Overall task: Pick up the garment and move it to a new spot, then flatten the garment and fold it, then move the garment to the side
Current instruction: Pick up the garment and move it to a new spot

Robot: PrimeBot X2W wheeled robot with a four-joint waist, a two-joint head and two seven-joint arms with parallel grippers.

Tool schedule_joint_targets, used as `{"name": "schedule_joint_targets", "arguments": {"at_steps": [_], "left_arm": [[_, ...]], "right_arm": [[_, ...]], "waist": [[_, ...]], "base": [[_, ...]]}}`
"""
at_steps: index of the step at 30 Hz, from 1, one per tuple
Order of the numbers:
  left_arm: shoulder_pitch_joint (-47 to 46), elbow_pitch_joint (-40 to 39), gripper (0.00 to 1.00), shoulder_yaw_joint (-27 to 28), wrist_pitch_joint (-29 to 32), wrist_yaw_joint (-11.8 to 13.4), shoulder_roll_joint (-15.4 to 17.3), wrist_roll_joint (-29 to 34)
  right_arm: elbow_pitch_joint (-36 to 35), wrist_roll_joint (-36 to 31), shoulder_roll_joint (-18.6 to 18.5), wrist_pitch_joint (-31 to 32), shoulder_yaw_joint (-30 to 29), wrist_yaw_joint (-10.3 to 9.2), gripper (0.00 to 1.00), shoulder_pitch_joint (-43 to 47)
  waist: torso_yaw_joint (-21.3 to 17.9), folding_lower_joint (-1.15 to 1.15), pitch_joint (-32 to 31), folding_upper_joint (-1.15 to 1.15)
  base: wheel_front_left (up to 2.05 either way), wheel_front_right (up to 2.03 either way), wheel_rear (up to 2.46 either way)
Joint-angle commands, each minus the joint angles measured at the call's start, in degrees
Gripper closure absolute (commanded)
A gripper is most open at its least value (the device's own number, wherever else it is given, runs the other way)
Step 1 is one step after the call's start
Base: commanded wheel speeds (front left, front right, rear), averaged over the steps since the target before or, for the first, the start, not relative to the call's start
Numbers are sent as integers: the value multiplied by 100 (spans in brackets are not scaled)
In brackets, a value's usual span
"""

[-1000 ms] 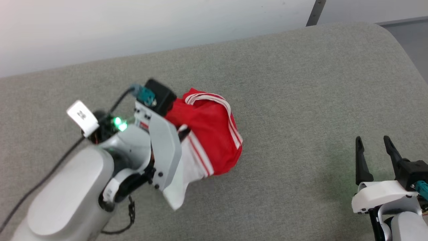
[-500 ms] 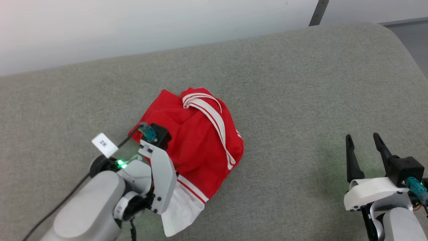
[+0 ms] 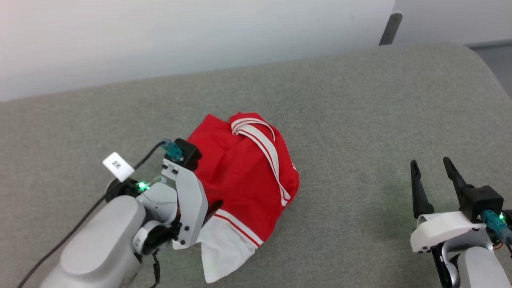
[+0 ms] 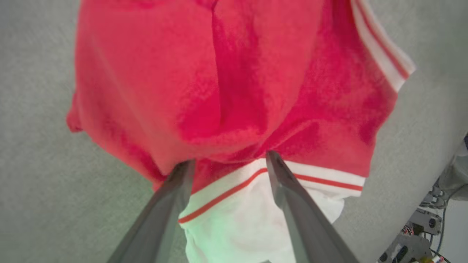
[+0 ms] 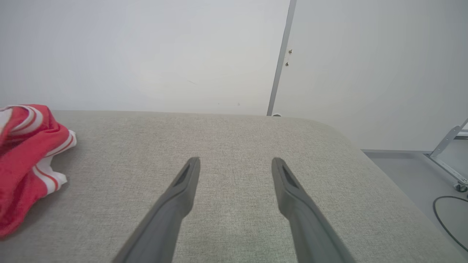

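Your head camera looks down on the grey padded surface (image 3: 360, 100). Your left wrist camera hangs close over the garment (image 4: 226, 73); your right one looks low across the surface, garment at its left edge.

The garment (image 5: 22, 160) is cut off by the right wrist view's left edge.

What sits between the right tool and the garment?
Nothing: only bare grey cushion separates the right tool from the garment, as seen in the head view.
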Motion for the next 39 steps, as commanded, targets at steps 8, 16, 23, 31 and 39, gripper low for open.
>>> {"name": "schedule_joint_targets", "arguments": {"at_steps": [8,16,23,31,39], "left_arm": [[465,-667,0,340,-521,193,312,-92],[1201,-1444,0,872,-1592,537,636,-28],[1905,-1825,0,1277,-2861,683,808,189],[2645,-1693,0,1757,-4217,763,849,231],[3164,-1408,0,2096,-5067,768,843,168]], "right_arm": [[-72,21,-135,60,138,2,0,312],[-242,40,-199,134,218,2,0,583],[-377,69,-222,130,206,2,0,784],[-544,69,-210,85,133,1,0,994],[-709,13,-143,67,16,2,0,1188]], "waist": [[359,0,-709,0],[639,0,-1081,0],[929,0,-1247,0],[1239,0,-1366,0],[1466,0,-1450,0]], "base": [[0,0,0],[0,0,0],[0,0,0],[0,0,0],[0,0,0]]}}
